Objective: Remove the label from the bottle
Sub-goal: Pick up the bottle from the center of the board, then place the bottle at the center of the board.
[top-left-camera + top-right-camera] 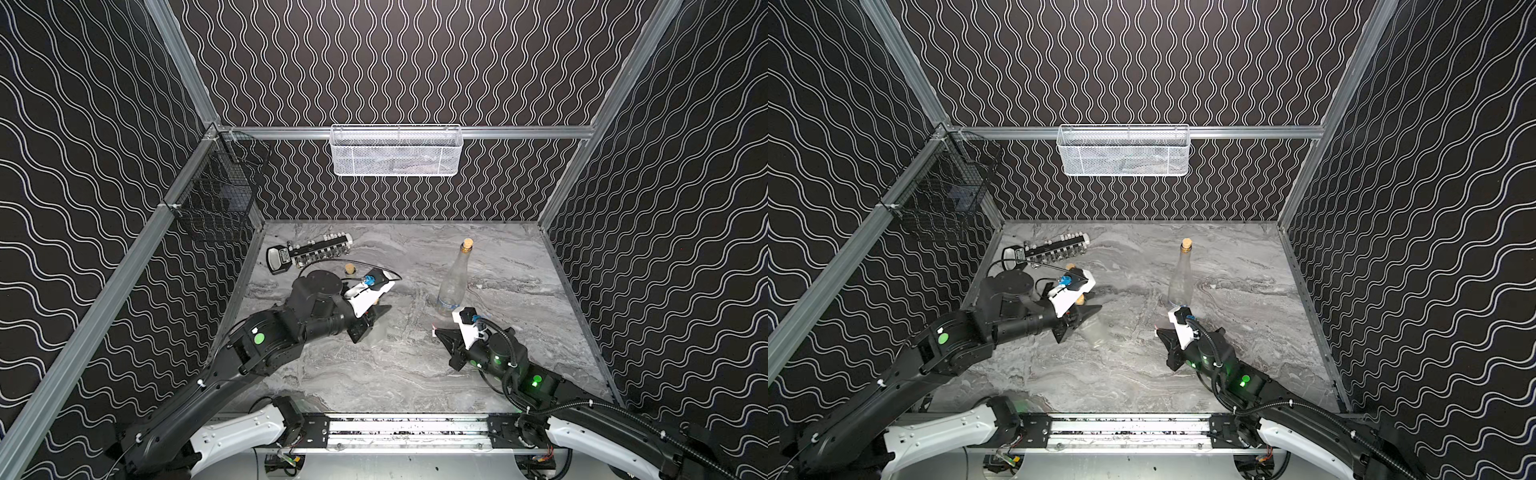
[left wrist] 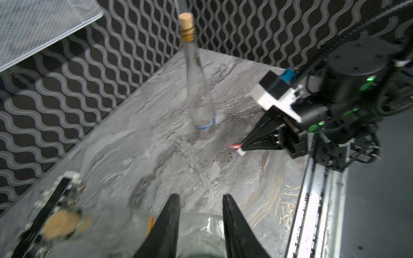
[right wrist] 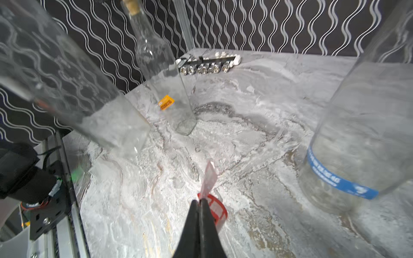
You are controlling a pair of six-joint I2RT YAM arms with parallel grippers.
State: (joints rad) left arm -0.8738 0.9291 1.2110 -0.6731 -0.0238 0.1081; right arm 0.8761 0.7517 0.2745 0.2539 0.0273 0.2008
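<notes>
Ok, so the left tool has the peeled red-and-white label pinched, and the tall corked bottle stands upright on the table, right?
Wrong arm: the right tool pinches the red-and-white label, as the right wrist view shows; the left tool clamps a clear bottle instead. The tall corked bottle does stand upright on the table.

Even light, soft shadows; top views sharp, wrist views blurred at edges

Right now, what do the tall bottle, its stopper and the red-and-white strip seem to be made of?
Tall bottle: clear, glossy, probably glass; you see straight through it. Stopper: cork, tan and matte. Strip: thin printed paper or film, bent; which, I can't tell.
</notes>
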